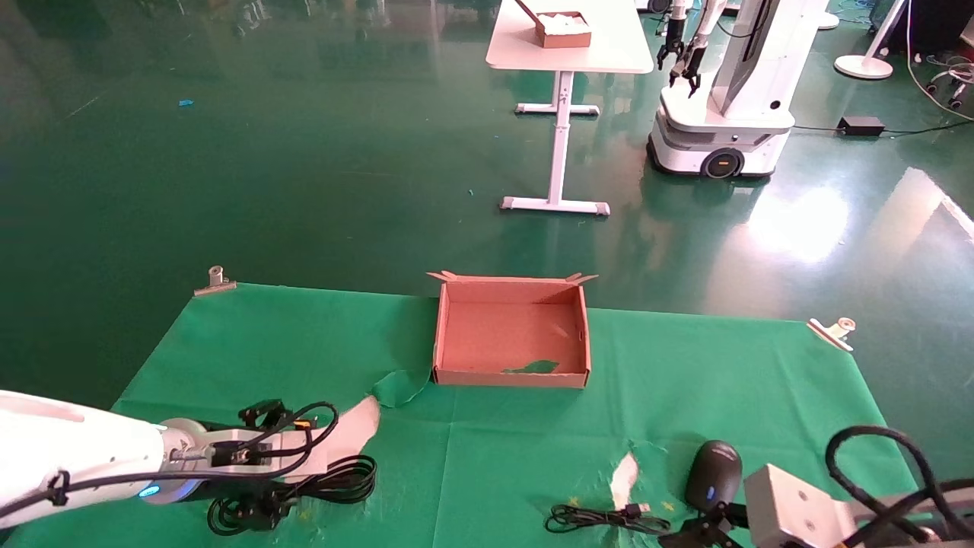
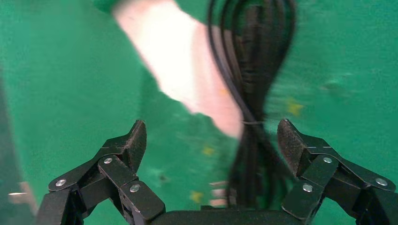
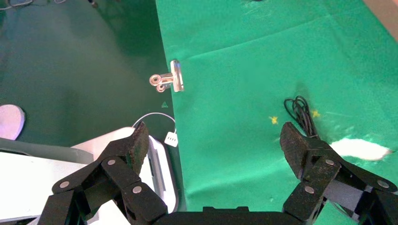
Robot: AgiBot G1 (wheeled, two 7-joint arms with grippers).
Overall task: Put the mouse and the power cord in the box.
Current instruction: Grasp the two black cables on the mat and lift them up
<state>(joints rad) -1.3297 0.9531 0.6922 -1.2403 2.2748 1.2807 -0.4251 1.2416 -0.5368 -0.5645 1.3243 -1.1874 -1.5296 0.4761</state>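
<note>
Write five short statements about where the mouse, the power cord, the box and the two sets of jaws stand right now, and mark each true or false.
1. The box holds the mouse. False: the mouse lies on the cloth, outside it.
2. The left gripper has its jaws open over the power cord. True.
3. The right gripper grips the mouse. False: its jaws are open and empty.
4. The power cord lies outside the box. True.
5. The box stands upside down. False: its open side faces up.
</note>
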